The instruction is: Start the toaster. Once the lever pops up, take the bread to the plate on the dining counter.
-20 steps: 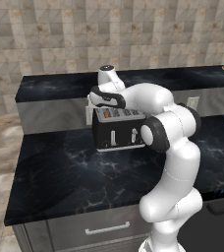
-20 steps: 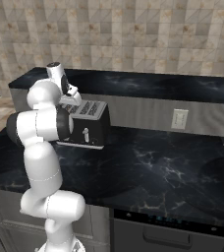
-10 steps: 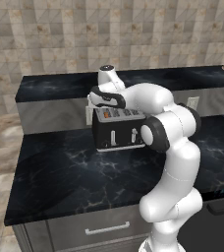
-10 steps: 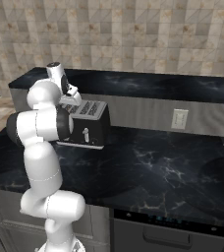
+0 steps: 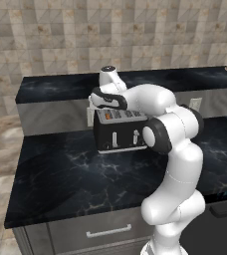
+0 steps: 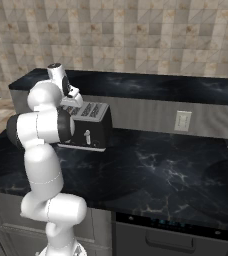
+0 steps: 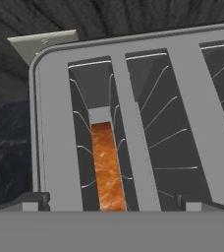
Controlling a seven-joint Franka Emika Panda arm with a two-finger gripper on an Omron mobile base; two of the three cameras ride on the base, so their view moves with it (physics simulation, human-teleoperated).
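The dining counter (image 5: 51,87) is running along the far side, its black marbled top standing higher than the near black counter (image 5: 70,174), with a grey front panel facing the robot. The toaster (image 5: 119,133) is sitting on the near counter just in front of that panel, its two pale levers facing the robot. The gripper (image 7: 112,199) is hanging directly above the toaster's silver slotted top, its jaws spread as wide as they go and gripping nothing, fingertips (image 7: 31,201) straddling the leftmost slot. The bread (image 7: 108,170) is standing on edge down inside that slot, its orange-brown crust showing between the wire guides.
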